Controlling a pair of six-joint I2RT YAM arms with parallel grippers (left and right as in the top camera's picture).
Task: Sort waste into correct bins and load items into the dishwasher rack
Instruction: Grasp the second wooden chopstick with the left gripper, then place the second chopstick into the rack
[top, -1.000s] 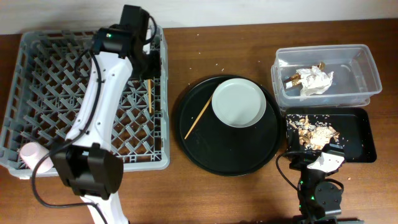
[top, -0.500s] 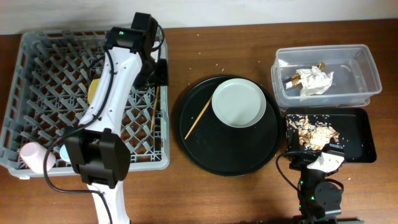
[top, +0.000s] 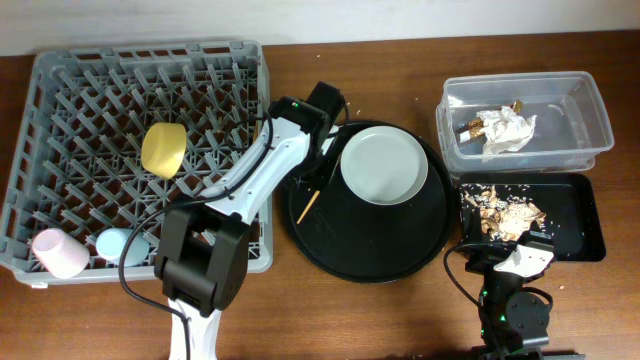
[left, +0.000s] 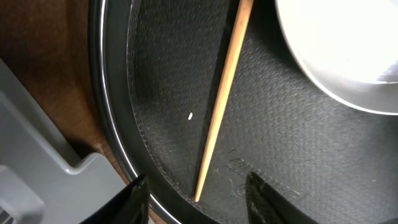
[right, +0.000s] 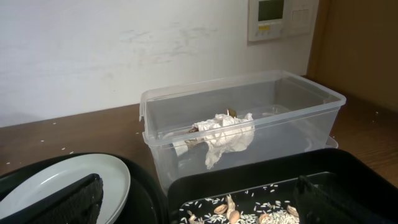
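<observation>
My left gripper (top: 318, 178) is open and empty over the left part of the round black tray, its fingertips (left: 198, 202) either side of the near end of a wooden chopstick (left: 224, 93) lying there (top: 307, 207). The pale plate (top: 384, 165) lies on the same tray, and its edge shows in the left wrist view (left: 342, 50). The grey rack (top: 60, 90) holds the yellow bowl (top: 163, 149), pink cup (top: 55, 252) and blue cup (top: 115, 243). The clear tub (top: 590, 110) holds the napkin (top: 505, 130) and wrapper (top: 474, 127). The black rectangular tray (top: 580, 225) holds food scraps (top: 503, 212). My right gripper (right: 196, 205) is open and empty at the table's front.
The round black tray (top: 400, 255) lies between the rack and the bins. The rack's corner (left: 37, 168) is close to the left gripper. In the right wrist view the tub (right: 298, 102), napkin (right: 227, 134) and scraps (right: 249, 211) lie ahead.
My left arm has swung from the rack's back right side over to the round black tray and come down over the chopstick. The right arm has not moved.
</observation>
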